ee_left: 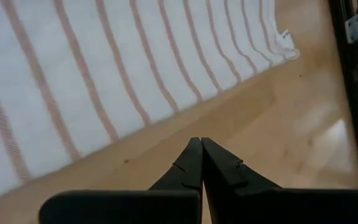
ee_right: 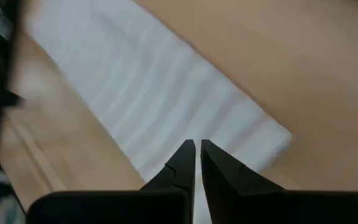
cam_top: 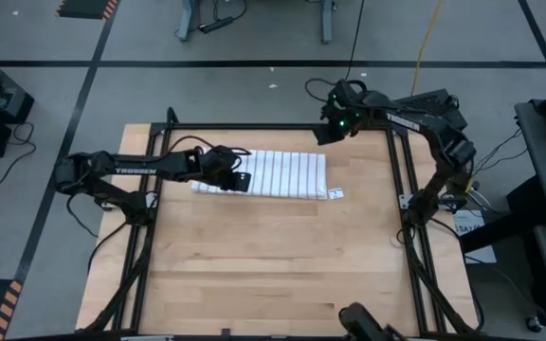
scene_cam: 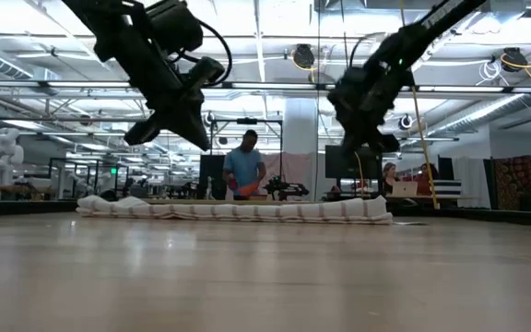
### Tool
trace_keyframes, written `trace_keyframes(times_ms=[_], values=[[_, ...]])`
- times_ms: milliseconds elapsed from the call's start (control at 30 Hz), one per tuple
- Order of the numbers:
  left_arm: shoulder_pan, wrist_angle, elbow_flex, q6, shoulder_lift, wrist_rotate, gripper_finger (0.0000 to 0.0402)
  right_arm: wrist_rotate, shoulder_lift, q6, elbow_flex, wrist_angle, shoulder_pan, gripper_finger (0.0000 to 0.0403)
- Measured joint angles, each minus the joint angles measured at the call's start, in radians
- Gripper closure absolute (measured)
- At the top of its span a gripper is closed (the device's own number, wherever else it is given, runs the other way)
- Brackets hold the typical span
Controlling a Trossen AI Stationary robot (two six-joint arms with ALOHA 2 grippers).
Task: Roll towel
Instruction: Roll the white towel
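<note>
Two grippers hang above the far half of our wooden table (cam_top: 273, 265), both clamped shut on nothing. The left gripper (cam_top: 245, 180) hovers over the left end of the towel (cam_top: 282, 173), its fingers (ee_left: 194, 165) pressed together with only bare wood and striped cloth beneath them. The right gripper (cam_top: 328, 133) is moving quickly, raised near the table's far right corner, just beyond the towel's right end, jaws likewise closed and empty.

The towel lies flat toward the far edge of the table, a long folded band running left to right, stripes crossing its short way, with a small white tag (cam_top: 336, 194) poking out at its near right corner. From table height it shows as a low, soft, slightly lumpy ridge.

We judge this cloth to be thin, light and limp: it will sag, crease and drag rather than hold any shape, and a single pinch would likely lift only the top layer. We reckon the sensible hold is along one long edge, both grippers pinching well apart near the two corners, so the fold turns over evenly. The wood looks smooth, so the towel may slide instead of rolling.
</note>
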Motion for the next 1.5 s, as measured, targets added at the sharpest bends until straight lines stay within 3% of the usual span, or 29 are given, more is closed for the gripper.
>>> trace_keyframes(times_ms=[133, 333, 600, 1100, 1400, 1500], values=[[-0.027, 0.027, 0.021, -0.054, 0.019, -0.005, 0.0395, 0.006, 0.103, -0.141, -0.002, -0.082, -0.019, 0.0385], [-0.073, -0.014, 0.106, -0.053, 0.02, -0.1, 0.0395, 0.022, 0.205, -0.272, -0.002, -0.087, -0.011, 0.0385], [-0.102, -0.11, 0.151, -0.048, 0.019, -0.173, 0.0395, 0.194, 0.243, -0.323, -0.002, -0.014, 0.015, 0.0385], [-0.102, -0.289, 0.136, 0.089, 0.019, -0.175, 0.0395, 0.261, 0.279, -0.149, -0.026, -0.132, 0.13, 0.0385], [-0.088, -0.354, 0.03, 0.113, 0.019, -0.172, 0.0395, 0.273, 0.27, -0.005, -0.033, -0.289, 0.296, 0.0385], [-0.071, -0.365, 0.01, 0.116, 0.019, -0.142, 0.0395, 0.22, 0.268, 0.045, -0.033, -0.306, 0.364, 0.0385]])
